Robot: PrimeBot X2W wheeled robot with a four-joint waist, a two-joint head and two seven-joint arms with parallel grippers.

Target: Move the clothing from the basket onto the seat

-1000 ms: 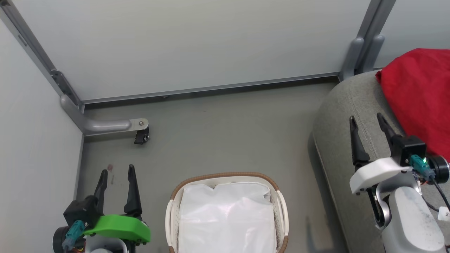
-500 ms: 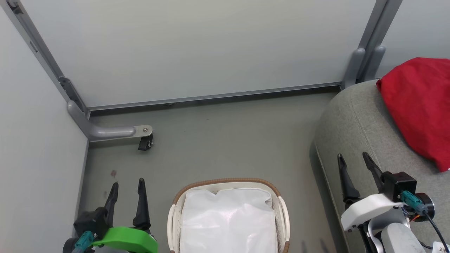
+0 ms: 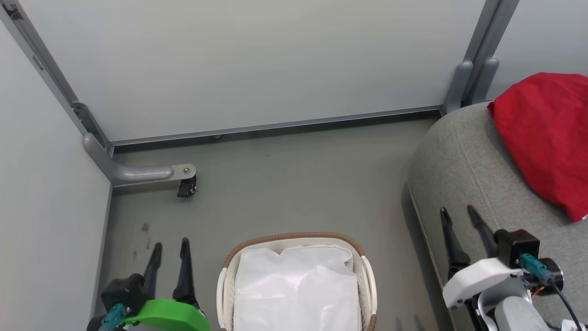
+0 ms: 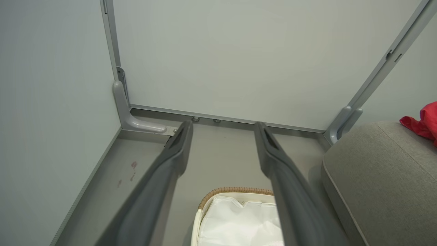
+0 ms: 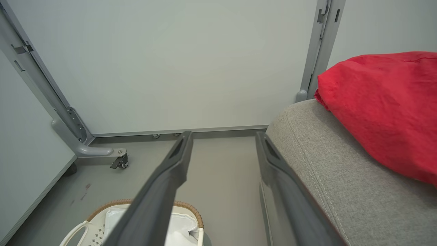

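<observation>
Red clothing (image 3: 546, 138) on the grey seat (image 3: 459, 174), at the far right. Lies in a heap, long way running from far to near along the seat. Sits far and right of the right hand (image 3: 457, 209), close by. Well apart from the left hand (image 3: 171, 243), with the basket (image 3: 294, 236) in between. Right hand the nearer one, then.

Both hands loose, fingers spread, nothing between them. Left hand over the floor (image 3: 275, 184), just left of the basket. Right hand by the left edge of the seat.

Inside the basket, just the white liner (image 3: 296, 289) on top, with no red to see. Cannot tell about anything under it. Looks about done. Maybe worth one peek in the basket, low between the two hands.
</observation>
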